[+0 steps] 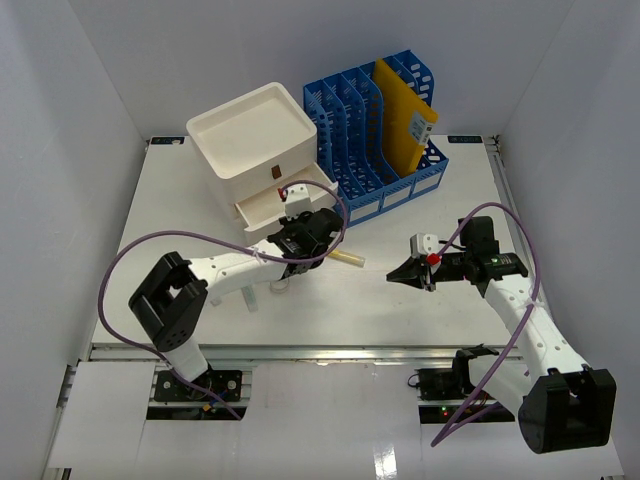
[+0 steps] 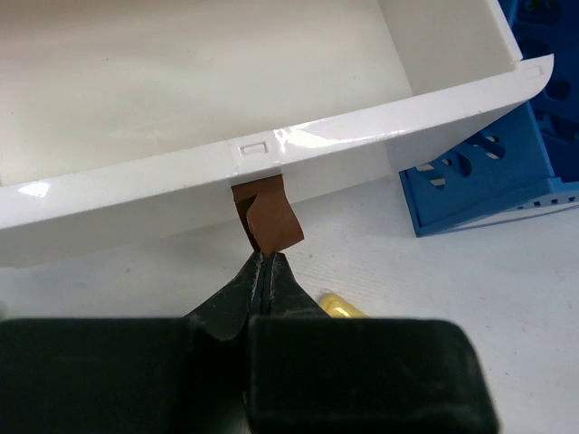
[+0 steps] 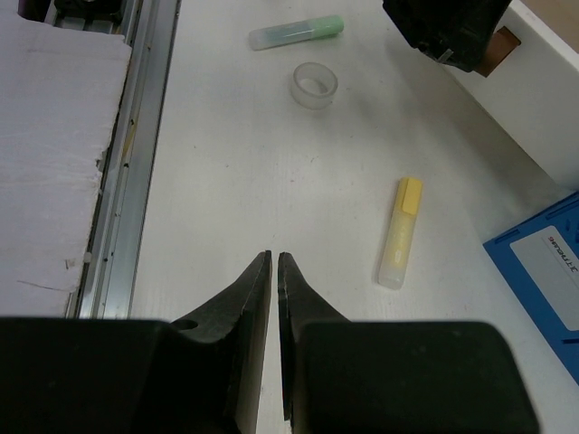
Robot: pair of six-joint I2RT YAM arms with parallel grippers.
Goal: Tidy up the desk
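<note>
Only the left wrist view makes clear that the left gripper (image 2: 265, 258) is closed on the brown tab (image 2: 269, 217) of the white drawer (image 2: 271, 154). The right wrist view shows the right gripper (image 3: 274, 262) closed on nothing, near a yellow marker (image 3: 398, 233) and a tape ring (image 3: 314, 86). The desk (image 1: 400, 310) lies flat under both arms, its long axis running left to right along the metal rail (image 1: 330, 352).

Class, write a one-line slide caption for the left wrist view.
The left fingers pinch the brown pull tab of the open white drawer, blue file rack beside it.
</note>
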